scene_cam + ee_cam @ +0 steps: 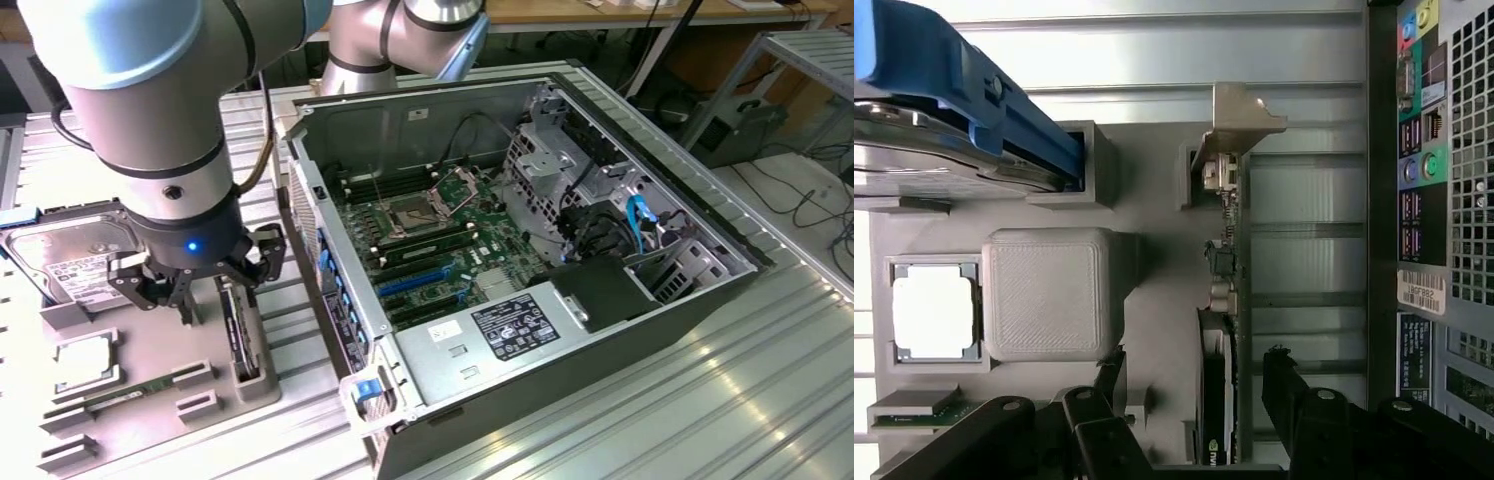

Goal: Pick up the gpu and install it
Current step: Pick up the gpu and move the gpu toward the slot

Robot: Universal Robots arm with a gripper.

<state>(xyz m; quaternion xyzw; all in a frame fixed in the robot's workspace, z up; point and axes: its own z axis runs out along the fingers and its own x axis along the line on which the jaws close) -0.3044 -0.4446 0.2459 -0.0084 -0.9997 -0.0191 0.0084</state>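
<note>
While hovering with jaws spread wide, the claw (pixel 200 288) is straddling the gpu (pixel 242 335), which is standing on edge beneath it in a grey holder (pixel 167 345). A computer case (pixel 400 130) is lying beside them.

The gpu (pixel 239 335) stands on edge in the tray (pixel 160 348), between the hard drive (pixel 67 255) and the computer case (pixel 561 400).
</note>
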